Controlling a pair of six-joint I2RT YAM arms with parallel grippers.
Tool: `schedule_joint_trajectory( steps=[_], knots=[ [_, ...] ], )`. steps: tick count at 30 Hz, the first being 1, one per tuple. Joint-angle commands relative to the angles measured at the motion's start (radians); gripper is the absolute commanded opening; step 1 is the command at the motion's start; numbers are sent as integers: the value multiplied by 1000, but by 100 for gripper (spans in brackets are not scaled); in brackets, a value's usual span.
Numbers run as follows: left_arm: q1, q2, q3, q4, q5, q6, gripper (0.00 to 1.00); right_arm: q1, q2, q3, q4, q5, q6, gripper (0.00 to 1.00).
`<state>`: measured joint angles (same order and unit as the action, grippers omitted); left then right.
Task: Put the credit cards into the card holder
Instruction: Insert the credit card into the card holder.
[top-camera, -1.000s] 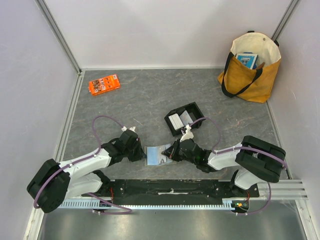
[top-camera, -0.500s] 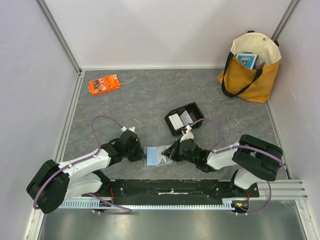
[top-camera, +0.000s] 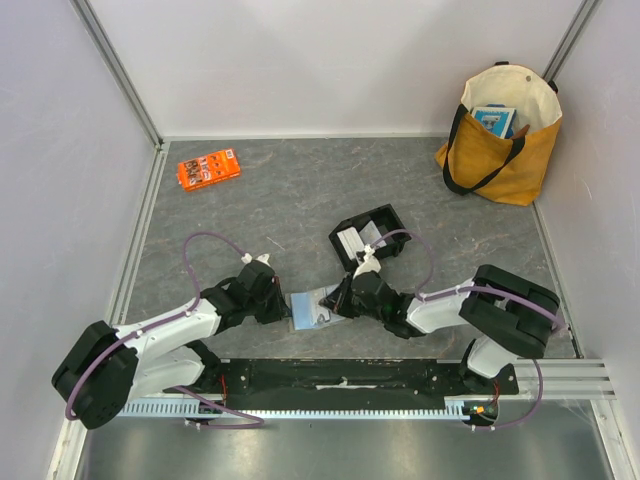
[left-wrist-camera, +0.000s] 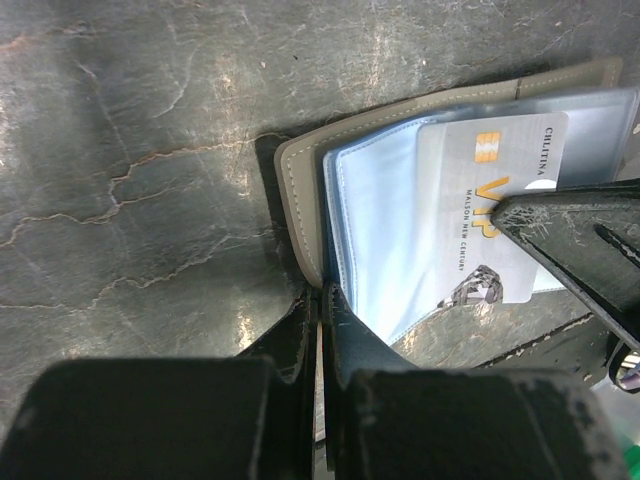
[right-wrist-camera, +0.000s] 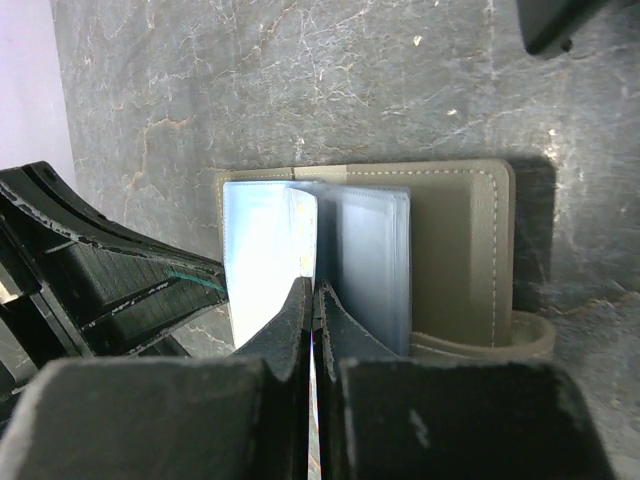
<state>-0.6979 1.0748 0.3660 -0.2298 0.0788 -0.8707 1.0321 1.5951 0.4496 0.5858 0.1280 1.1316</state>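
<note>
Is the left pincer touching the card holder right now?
Touching. The left wrist view shows the left pincer shut on the near corner of the card holder, with the holder's edge pinched between the closed fingers.

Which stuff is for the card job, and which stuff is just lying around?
For the job:
- card holder, lying open
- credit card on its clear pages
- pale cards waiting in the black tray

Just lying about:
- orange packet
- yellow tote bag with a blue box inside
</note>
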Motion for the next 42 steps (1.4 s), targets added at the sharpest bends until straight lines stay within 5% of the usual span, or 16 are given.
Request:
schedule_joint_trajectory(
  steps=[1, 15, 26, 42],
  knots=[
    [-5, 5, -7, 9, -2, -5, 2, 31, 60, 18, -84, -5, -27, 0],
    [-3, 4, 5, 6, -28, -5, 2, 66, 91, 136, -191, -125, -58, 0],
    [-3, -6, 11, -5, -28, 4, 2, 60, -41, 244, -489, 88, -190, 50],
    [-3, -3, 30, 7, -17, 12, 2, 111, 100, 419, -547, -10, -251, 55]
  ],
)
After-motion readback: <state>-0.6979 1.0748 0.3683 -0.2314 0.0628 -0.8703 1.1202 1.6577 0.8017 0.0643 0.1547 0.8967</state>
